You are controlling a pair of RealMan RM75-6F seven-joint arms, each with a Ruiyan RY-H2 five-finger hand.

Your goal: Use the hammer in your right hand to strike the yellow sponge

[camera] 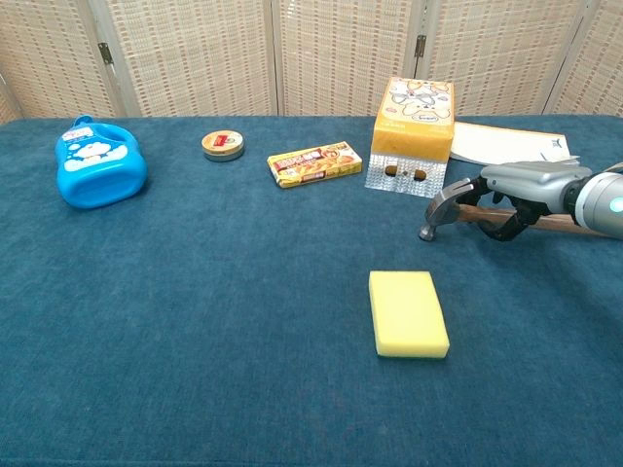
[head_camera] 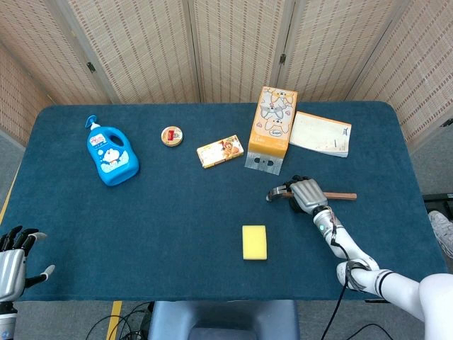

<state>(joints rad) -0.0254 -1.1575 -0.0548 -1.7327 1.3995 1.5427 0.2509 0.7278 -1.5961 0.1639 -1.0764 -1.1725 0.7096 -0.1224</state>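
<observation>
Your right hand lies low over the hammer, fingers curled around the wooden handle just behind the steel head, which shows at the hand's left; in the chest view the same hand wraps the handle. Your left hand hangs off the bench's near-left corner, fingers apart, holding nothing. You're working on a bench covered in dark blue cloth, with woven folding screens behind. Your target, the yellow sponge, is a flat, plain rectangular block lying on the cloth, near the hammer head but apart from it, toward you.
</observation>
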